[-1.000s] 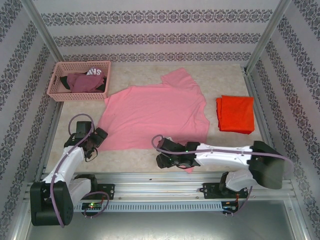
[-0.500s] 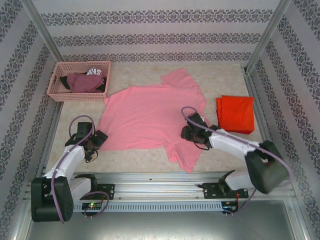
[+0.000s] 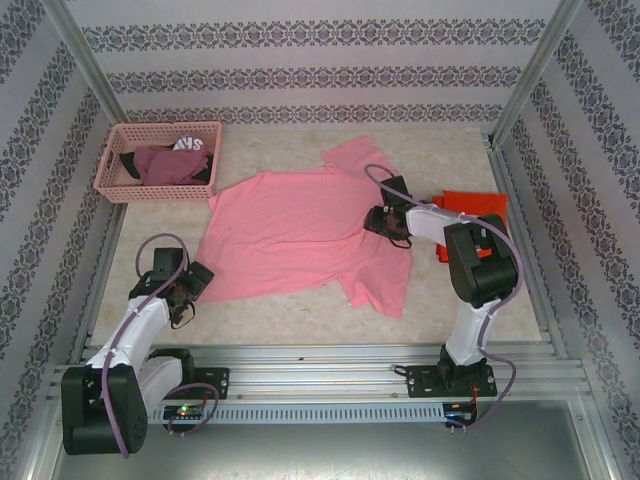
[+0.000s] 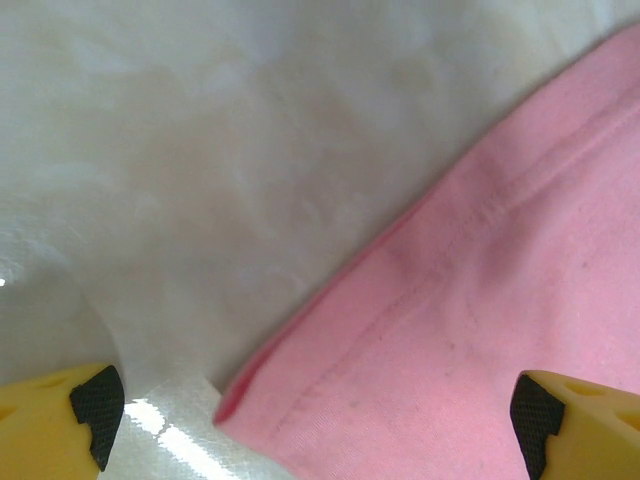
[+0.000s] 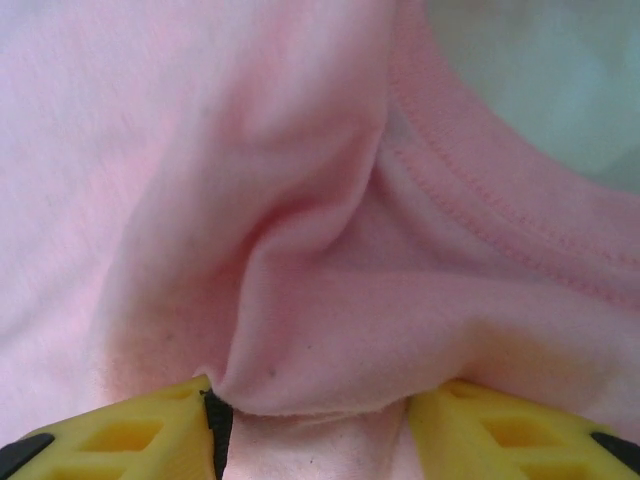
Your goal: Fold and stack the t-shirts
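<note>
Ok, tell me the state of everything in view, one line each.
Light salmon-pink cotton t-shirt: spread flat, unfolded.
Bright orange-red t-shirt: folded flat.
Pink plastic lattice basket: holds maroon and black garments.
Left gripper: open above the pink hem.
Right gripper: part open on pink fabric.

In the overhead view an even, bright light from above is seen; only faint, soft shadows are cast on the counter (image 3: 300,310) under the arms, and detail is kept sharp to the corners. In the left wrist view the counter is washed pale and blurred, a white glare streak is caught at the lower left beside the left pincer (image 4: 312,408), and the pink t-shirt (image 4: 480,330) is softly focused. In the right wrist view the cloth above the right pincer (image 5: 310,420) is rendered close and soft, with shaded folds at centre.
</note>
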You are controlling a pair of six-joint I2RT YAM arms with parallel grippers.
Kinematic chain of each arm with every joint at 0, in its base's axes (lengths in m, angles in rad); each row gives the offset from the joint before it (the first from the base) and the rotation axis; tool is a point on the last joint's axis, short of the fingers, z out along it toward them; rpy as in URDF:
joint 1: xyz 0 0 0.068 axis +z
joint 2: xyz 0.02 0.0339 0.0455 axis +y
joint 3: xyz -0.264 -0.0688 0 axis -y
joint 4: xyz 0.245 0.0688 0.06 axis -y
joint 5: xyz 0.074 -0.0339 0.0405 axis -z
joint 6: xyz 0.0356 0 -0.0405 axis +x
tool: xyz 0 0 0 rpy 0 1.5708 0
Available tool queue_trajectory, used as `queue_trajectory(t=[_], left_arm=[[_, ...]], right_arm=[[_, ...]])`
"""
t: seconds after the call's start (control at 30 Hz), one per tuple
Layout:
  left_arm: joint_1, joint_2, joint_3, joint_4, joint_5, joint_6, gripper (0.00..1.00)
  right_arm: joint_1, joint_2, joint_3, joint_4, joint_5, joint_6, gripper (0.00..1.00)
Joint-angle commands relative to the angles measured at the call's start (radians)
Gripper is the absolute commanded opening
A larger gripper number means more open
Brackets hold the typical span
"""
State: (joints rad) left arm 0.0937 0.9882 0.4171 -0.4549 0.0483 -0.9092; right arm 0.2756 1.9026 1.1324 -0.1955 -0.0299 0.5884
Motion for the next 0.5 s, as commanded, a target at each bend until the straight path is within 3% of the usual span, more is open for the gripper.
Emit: queue_trajectory(t=[0.0, 0.27, 0.47], left_arm=[[0.009, 0.001, 0.004, -0.010, -0.019, 0.006, 1.00], [0.009, -0.031, -0.010, -0.046, -0.029, -0.012, 1.00], [0.015, -0.063, -0.020, -0.062, -0.048, -0.018, 1.00]], right_arm=[[-0.010, 0.017, 0.022, -0.047, -0.036, -0.044, 0.53], [0.131, -0.357, -0.168, -0.080, 0.059, -0.152, 0.54], [0.310, -0.631, -0.391, -0.181, 0.032, -0.057, 0.46]])
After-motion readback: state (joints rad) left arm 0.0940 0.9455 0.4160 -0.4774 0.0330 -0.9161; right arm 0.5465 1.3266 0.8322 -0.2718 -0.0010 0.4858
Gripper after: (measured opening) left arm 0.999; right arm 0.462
